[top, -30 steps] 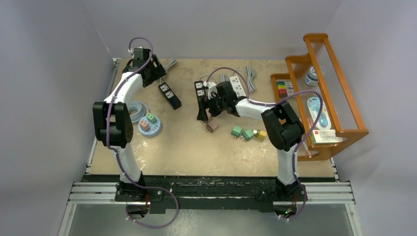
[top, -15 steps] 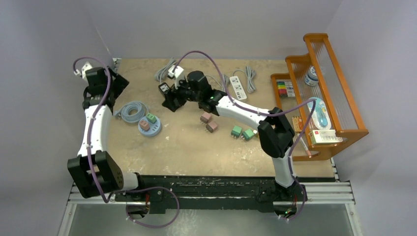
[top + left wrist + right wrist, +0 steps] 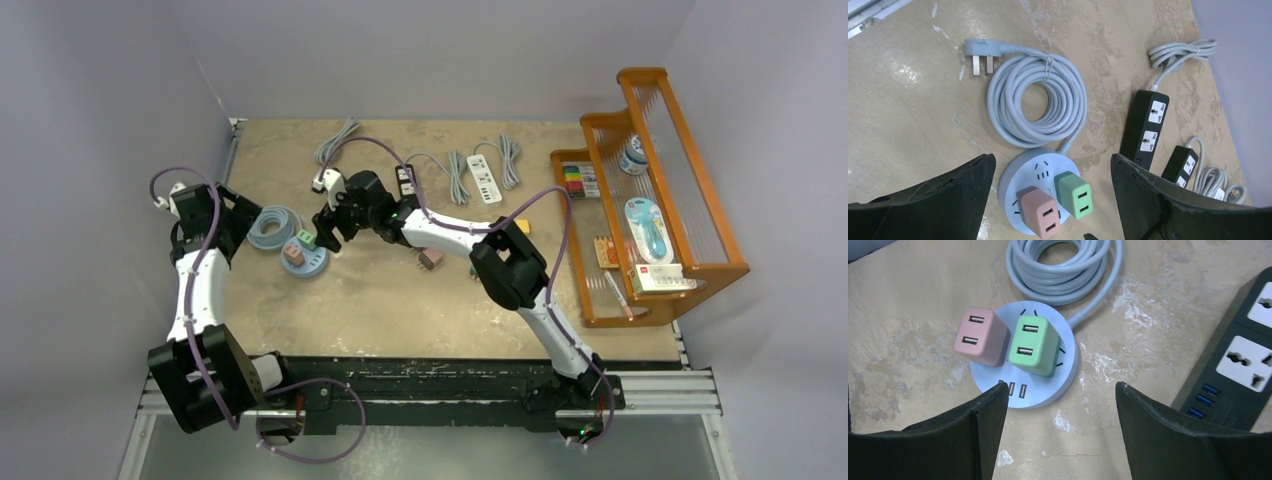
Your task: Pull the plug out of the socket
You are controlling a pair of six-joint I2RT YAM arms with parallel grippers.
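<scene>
Since half a second earlier, the right arm had swung off the black rectangular power strip (image 3: 1243, 365) toward the round socket. The left wrist had dropped down the table's left side toward the same spot.

- Mint-green square USB plug (image 3: 1034, 345): fully seated, upright in the pale-blue round plastic socket hub (image 3: 1068, 375), left-centre of the table. Not yet pulled.
- Pink square USB plug (image 3: 980, 336): also seated, just beside the green one. Could not tell which was the target.
- Right gripper (image 3: 1062, 390): hovered over the hub, jaws spread wide, nothing held. Judged as lining up a grab.
- Left gripper (image 3: 1053, 160): also wide open and empty, off to the left of the hub, beside the coiled cable. Probably going to hold the hub down during the pull.
- Coiled pale-grey cable (image 3: 1038, 100): ran from the hub, lying just beside it.
</scene>
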